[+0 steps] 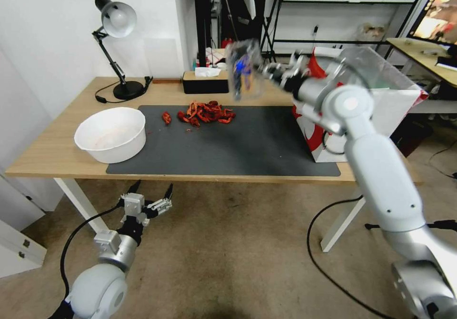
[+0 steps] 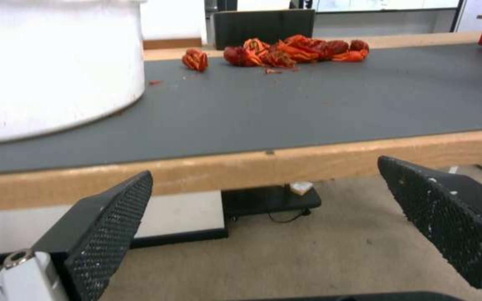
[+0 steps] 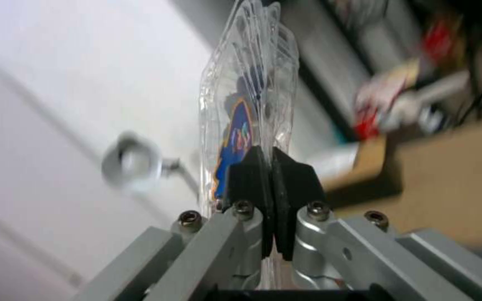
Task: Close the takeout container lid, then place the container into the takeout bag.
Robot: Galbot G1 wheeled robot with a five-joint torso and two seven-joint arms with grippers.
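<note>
My right gripper holds the takeout container in the air above the back of the table, just left of the takeout bag. The container is a clear clamshell turned on edge, with blue and dark shapes inside. In the right wrist view the black pads are shut on the rim of the container, and the lid lies against the other half. The white and red bag stands open at the table's right end, behind my right forearm. My left gripper hangs open below the table's front edge, with nothing in it.
A dark mat covers the middle of the wooden table. A large white bowl stands on its left end, and a pile of red food scraps lies at its back. A black tissue box and desk lamp stand behind.
</note>
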